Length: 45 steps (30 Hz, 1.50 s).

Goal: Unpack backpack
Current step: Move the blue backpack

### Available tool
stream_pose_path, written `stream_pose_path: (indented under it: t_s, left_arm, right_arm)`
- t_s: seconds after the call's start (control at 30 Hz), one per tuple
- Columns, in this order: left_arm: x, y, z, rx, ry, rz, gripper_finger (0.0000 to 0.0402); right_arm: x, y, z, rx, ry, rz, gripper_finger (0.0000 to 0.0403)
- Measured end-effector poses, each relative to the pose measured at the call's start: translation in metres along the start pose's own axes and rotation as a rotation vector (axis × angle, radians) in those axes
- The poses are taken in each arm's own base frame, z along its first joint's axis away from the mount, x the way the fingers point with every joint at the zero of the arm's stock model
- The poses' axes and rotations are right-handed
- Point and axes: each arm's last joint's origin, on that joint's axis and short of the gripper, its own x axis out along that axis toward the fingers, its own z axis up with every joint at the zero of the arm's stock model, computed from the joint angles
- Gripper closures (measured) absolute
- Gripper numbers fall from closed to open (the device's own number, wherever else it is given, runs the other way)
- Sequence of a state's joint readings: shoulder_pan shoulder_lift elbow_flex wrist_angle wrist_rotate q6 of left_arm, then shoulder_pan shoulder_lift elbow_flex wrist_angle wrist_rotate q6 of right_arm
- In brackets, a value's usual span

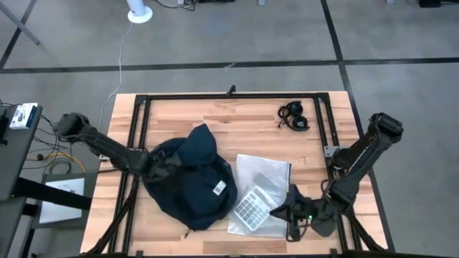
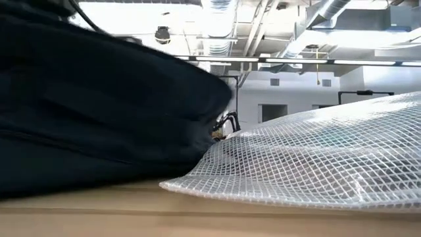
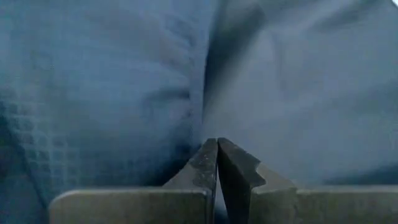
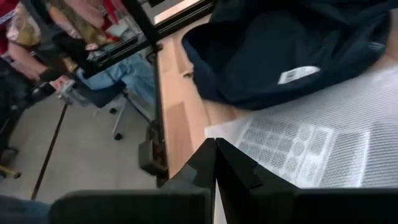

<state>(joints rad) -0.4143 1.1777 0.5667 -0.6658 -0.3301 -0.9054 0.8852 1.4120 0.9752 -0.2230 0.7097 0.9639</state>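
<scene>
The backpack (image 1: 188, 179) lay slumped mid-table, left of a clear mesh pouch (image 1: 262, 193) w/ a calculator (image 1: 251, 208) inside. Left gripper (image 1: 159, 165) was pressed against the bag's left side, fingers (image 3: 208, 165) pinched together, navy fabric filling its view; whether any cloth was caught, couldn't tell. Right gripper (image 1: 283, 209) sat at the pouch's near-right edge, fingers closed, holding nothing visible. Headphones (image 1: 293, 116) sat far back. Best approach, imo: pin the bag w/ one arm, find the opening before reaching in.
</scene>
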Motion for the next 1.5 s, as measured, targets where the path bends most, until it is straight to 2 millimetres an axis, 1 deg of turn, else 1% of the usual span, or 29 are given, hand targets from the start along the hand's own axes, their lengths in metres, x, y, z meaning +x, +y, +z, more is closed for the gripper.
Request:
stream_pose_path:
  t_s: [0.1,0.17,0.23,0.3,0.43,0.53,0.6,0.67,0.73,0.8,0.9,1.03,1.1,1.23,1.33,1.43,1.5]
  left_arm:
    - [0.011,0.027,0.001,0.0,0.016,0.082,0.0401]
    - [0.017,0.043,0.008,0.015,0.006,0.165,0.0401]
    - [0.021,0.057,0.019,0.055,-0.021,0.243,0.0401]
    - [0.025,0.069,0.032,0.089,-0.06,0.298,0.0401]
    - [0.032,0.096,0.061,0.073,-0.173,0.353,0.0401]
    - [0.032,0.11,0.074,0.009,-0.233,0.389,0.0401]
    - [0.025,0.109,0.084,-0.025,-0.279,0.359,0.0401]
    - [0.014,0.102,0.093,-0.038,-0.317,0.305,0.0401]
    - [0.001,0.09,0.1,-0.035,-0.339,0.252,0.0401]
    - [-0.016,0.076,0.108,-0.041,-0.374,0.194,0.0401]
    - [-0.045,0.052,0.112,-0.106,-0.411,0.082,0.0401]
    - [-0.068,0.013,0.099,-0.106,-0.392,-0.133,0.0402]
    - [-0.075,-0.007,0.088,-0.105,-0.388,-0.23,0.0402]
    - [-0.08,-0.045,0.063,-0.13,-0.367,-0.374,0.0402]
    - [-0.078,-0.072,0.047,-0.123,-0.348,-0.45,0.0402]
    - [-0.061,-0.096,0.031,-0.066,-0.297,-0.449,0.0402]
    - [-0.047,-0.106,0.023,-0.031,-0.27,-0.415,0.0402]
  right_arm:
    - [0.007,-0.003,0.003,0.054,-0.011,-0.022,0.0403]
    - [0.013,-0.006,0.006,0.077,-0.02,-0.035,0.0403]
    - [0.016,-0.005,0.008,0.098,-0.034,-0.028,0.0403]
    - [0.023,-0.005,0.011,0.125,-0.057,-0.025,0.0403]
    - [0.033,-0.006,0.011,0.14,-0.073,-0.027,0.0403]
    - [0.039,-0.006,0.008,0.137,-0.07,-0.035,0.0403]
    - [0.04,-0.006,0.006,0.131,-0.065,-0.038,0.0403]
    - [0.04,-0.004,0.007,0.103,-0.066,-0.033,0.0403]
    - [0.038,0.0,0.007,0.063,-0.068,-0.018,0.0403]
    - [0.037,0.002,0.008,0.01,-0.069,-0.019,0.0403]
    - [0.036,0.004,0.011,-0.031,-0.077,-0.012,0.0403]
    - [0.037,0.003,0.01,-0.067,-0.069,-0.023,0.0403]
    - [0.037,0.003,0.009,-0.106,-0.062,-0.027,0.0403]
    - [0.037,0.002,0.009,-0.173,-0.055,-0.034,0.0403]
    - [0.037,0.002,0.009,-0.228,-0.054,-0.035,0.0403]
    - [0.038,0.001,0.01,-0.261,-0.054,-0.041,0.0403]
    - [0.039,-0.001,0.012,-0.262,-0.056,-0.049,0.0403]
